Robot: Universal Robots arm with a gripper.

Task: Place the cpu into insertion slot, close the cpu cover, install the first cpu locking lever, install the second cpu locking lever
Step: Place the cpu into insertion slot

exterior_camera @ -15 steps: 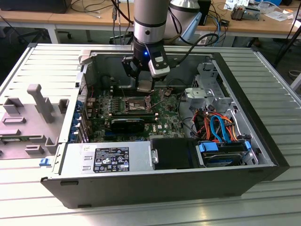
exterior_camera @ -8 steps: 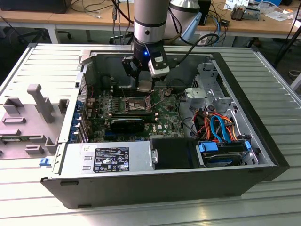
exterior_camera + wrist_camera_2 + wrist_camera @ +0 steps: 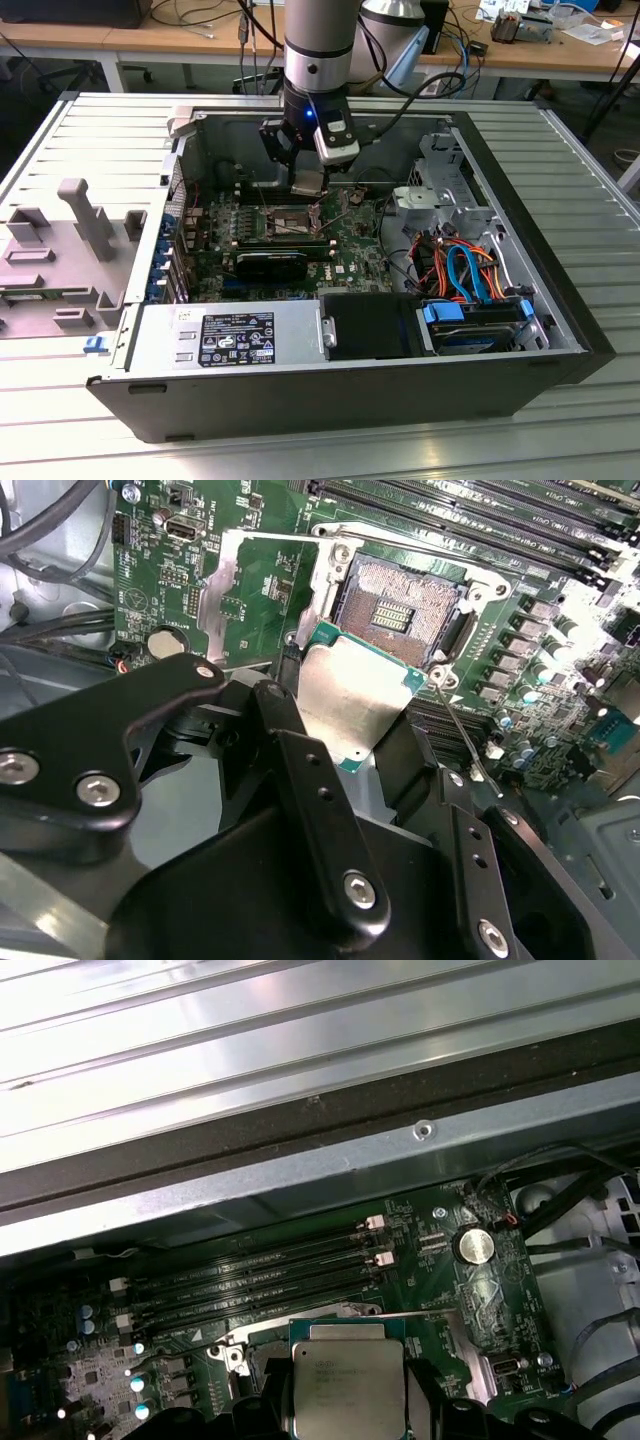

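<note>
My gripper (image 3: 308,186) hangs inside the open computer case, shut on the cpu (image 3: 352,702), a flat square chip with a dull silver top and green edge. In both wrist views the black fingers (image 3: 290,695) clamp two opposite sides of the cpu (image 3: 346,1382). The chip hovers just beside and above the insertion slot (image 3: 400,602), whose dark pin field lies bare. The cpu cover (image 3: 214,590), a thin silvery frame, is swung open away from the slot. A thin locking lever (image 3: 463,736) stands loose beside the slot. In the exterior view the slot (image 3: 284,222) lies right under the gripper.
The slot sits on the green motherboard (image 3: 345,255). Long black memory slots (image 3: 255,1280) run beside it. The case wall (image 3: 300,1175) rises close by. A power supply (image 3: 230,335) and drive bay with orange and blue cables (image 3: 465,275) fill the case's near side.
</note>
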